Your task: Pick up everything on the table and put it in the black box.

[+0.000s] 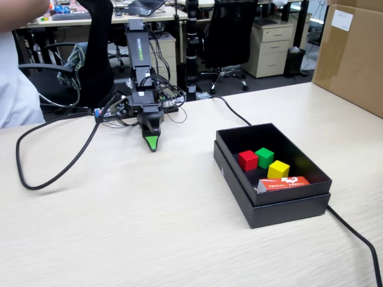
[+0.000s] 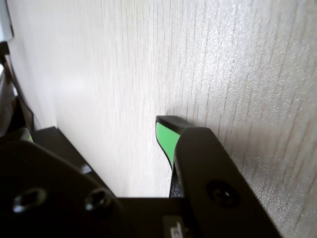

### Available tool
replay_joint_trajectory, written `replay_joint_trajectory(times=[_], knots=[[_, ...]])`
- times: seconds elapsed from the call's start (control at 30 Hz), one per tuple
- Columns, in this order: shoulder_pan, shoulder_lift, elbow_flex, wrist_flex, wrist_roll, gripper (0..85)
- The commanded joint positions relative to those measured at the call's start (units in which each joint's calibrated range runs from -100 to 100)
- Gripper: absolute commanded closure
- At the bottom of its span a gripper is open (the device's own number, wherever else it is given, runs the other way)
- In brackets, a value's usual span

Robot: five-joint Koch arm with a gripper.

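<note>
Gripper down at the table, tip pointing at the wood, folded close in front of the arm's base. Its jaws look pressed together with nothing between them, and the wrist view backs that up: a green-faced tip against a dark one, no gap showing, only bare grain beyond. That close view is half filled by the blurred dark body of the arm, and it shows none of the objects.

Over to the fixed view: the black box sits well to the right of the gripper, and everything is inside it. One green cube towards the back, one red cube touching its left side, one yellow cube just in front. One red-and-white packet lies along the near wall, its lettering too small to read. A brown carton is cut off at the right edge.
</note>
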Motion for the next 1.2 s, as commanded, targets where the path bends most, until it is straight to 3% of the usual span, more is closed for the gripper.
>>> replay_joint_trajectory(times=[0.0,1.17], knots=[[-0.3,-0.7,-0.9,-3.1,-0.1,37.0],[-0.1,-0.6,-0.9,-5.3,-0.2,37.0]])
